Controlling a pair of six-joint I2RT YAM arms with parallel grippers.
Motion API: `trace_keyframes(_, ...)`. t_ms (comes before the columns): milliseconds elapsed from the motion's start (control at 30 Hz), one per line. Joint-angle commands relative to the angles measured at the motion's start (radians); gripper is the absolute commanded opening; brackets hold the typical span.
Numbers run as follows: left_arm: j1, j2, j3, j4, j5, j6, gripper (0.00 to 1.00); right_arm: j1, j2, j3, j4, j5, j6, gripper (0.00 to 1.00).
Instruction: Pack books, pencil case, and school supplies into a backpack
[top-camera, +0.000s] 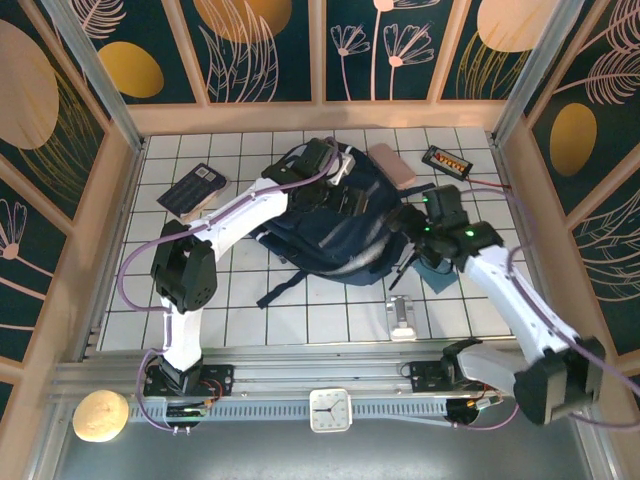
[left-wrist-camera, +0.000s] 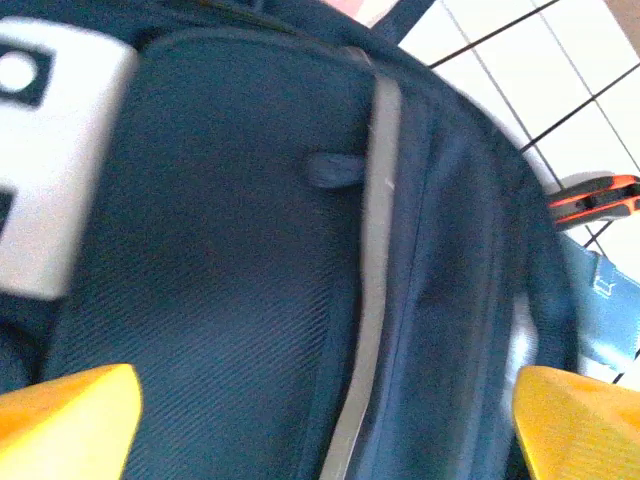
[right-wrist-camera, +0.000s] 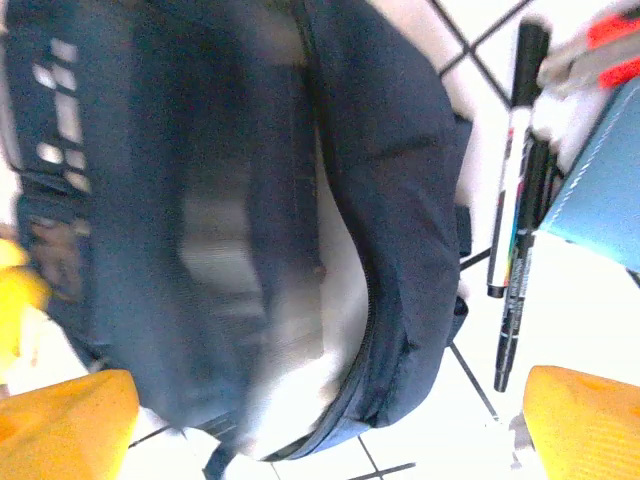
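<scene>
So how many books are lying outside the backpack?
2. The black-covered book lies left of the backpack, near the far edge; the teal notebook lies by its right side. Others may be hidden in or under the backpack.

My table (top-camera: 330, 320): white tiles, dark grout. The backpack (top-camera: 335, 235) lies flat mid-table. The black book (top-camera: 195, 190) is far left, well apart. The pencil case (top-camera: 392, 165) touches the pack's far right edge, with the black gadget (top-camera: 447, 160) and its red wire near it. On the pack's right side: teal notebook (top-camera: 437, 277), black pen (right-wrist-camera: 512, 320), orange-and-black tool (left-wrist-camera: 595, 198). The silver metal piece (top-camera: 402, 318) sits near the front.
</scene>
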Motion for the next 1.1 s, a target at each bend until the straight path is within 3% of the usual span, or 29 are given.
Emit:
trace_keyframes(0, 0.04, -0.164, -0.064, 0.006, 0.001, -0.056, 0.99, -0.003, 0.013, 0.104, -0.075, 0.018, -0.039, 0.99)
trace_keyframes(167, 0.166, -0.379, -0.23, -0.024, -0.133, -0.101, 0.99, 0.073, 0.212, 0.202, 0.15, -0.135, -0.098, 0.99)
trace_keyframes(300, 0.441, -0.51, -0.464, 0.102, -0.103, -0.178, 0.99, 0.122, 0.423, 0.244, 0.468, -0.343, -0.063, 0.97)
trace_keyframes(433, 0.641, -0.479, -0.542, 0.264, -0.033, -0.155, 0.99, 0.187, 0.646, 0.396, 0.563, -0.432, -0.079, 0.96)
trace_keyframes(633, 0.757, -0.187, -0.319, 0.294, -0.053, -0.051, 0.99, 0.241, 0.835, 0.524, 0.557, -0.536, -0.09, 0.95)
trace_keyframes(1067, 0.847, 0.402, 0.393, 0.122, 0.014, 0.011, 0.99, 0.239, 0.875, 0.521, 0.532, -0.616, -0.089, 0.95)
